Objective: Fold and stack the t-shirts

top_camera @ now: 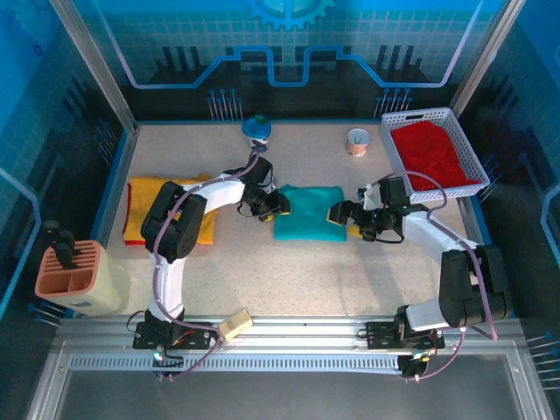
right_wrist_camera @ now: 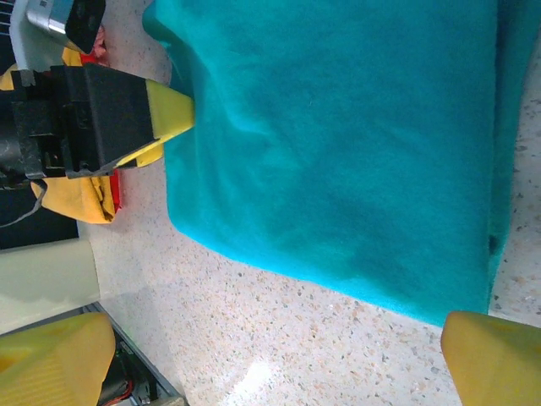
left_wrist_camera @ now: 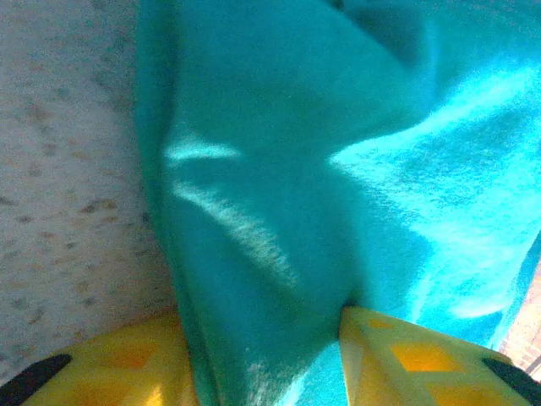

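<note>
Top external view first: the speckled desk (top_camera: 306,280) takes up most of the frame, with both arms reaching in from the bottom edge.

Upper right, a white basket (top_camera: 391,147) sits at an angle with the red t-shirt (top_camera: 433,153) heaped inside it. Over on the left side, the yellow t-shirt (top_camera: 144,210) lies flat on the desk, partly under the left arm. The teal t-shirt (top_camera: 306,213) is folded into a squarish pad right in the centre of the desk, between the two arms. Off the desk at lower left stands a pink-and-cream holder (top_camera: 74,276).

The left end effector (top_camera: 273,206) is at the teal shirt's left edge. In the left wrist view it (left_wrist_camera: 262,355) has a bunch of the teal cloth (left_wrist_camera: 321,169) between its still-closing yellow fingers (left_wrist_camera: 397,359), with creases running down into the gap (not a proper pinch yet, it looks to me).

The right end effector (top_camera: 344,213) sits at the shirt's right edge. In the right wrist view it (right_wrist_camera: 275,364) has its fingers spread wide apart and nothing in them. The teal fabric (right_wrist_camera: 338,144) lies flat above them, its edge just beside the right-hand fingertip.

Small stuff near the top of the desk: a blue round object (top_camera: 257,129) and a little cup (top_camera: 357,141).
</note>
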Robot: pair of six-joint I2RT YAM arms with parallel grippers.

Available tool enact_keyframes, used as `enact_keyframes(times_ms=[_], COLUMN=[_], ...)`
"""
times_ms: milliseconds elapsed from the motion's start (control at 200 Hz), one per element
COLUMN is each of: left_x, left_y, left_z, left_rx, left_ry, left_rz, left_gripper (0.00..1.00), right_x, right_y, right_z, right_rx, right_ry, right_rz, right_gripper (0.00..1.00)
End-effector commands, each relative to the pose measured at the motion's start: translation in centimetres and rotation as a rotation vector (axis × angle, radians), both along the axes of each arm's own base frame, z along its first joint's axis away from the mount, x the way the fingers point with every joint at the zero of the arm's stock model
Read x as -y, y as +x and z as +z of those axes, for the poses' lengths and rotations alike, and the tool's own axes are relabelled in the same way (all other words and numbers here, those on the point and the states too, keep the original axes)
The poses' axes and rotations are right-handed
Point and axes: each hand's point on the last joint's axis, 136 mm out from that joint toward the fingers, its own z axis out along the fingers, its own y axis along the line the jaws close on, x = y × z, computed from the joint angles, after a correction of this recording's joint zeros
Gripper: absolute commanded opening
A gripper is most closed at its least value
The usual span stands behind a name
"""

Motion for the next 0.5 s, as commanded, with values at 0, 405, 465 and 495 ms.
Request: enact_keyframes(times_ms=[0, 405, 465, 495], left_x=[2.1, 2.2, 1.9, 1.5], left_y=[-0.8, -0.6, -0.6, -0.7], left_z=[-0.5, -2.4, -2.5, -2.6], left_rx=[-0.028, -0.049, -0.050, -0.053], left_ry=[-0.047, -0.027, -0.005, 0.022], left_rz=[-0.049, -0.042, -0.038, -0.031], left_gripper=[0.42, 0.22, 0.16, 0.11], right_x=[0.8, 1.5, 1.6, 1.7], right_y=[0.0, 0.2, 0.2, 0.2], right_z=[0.5, 0.3, 0.3, 0.2], right_rx=[0.002, -0.007, -0.007, -0.010], right_ry=[-0.004, 0.014, 0.018, 0.018], right_rz=[-0.022, -0.046, -0.051, -0.053], right_gripper=[1.00, 0.99, 0.99, 0.99])
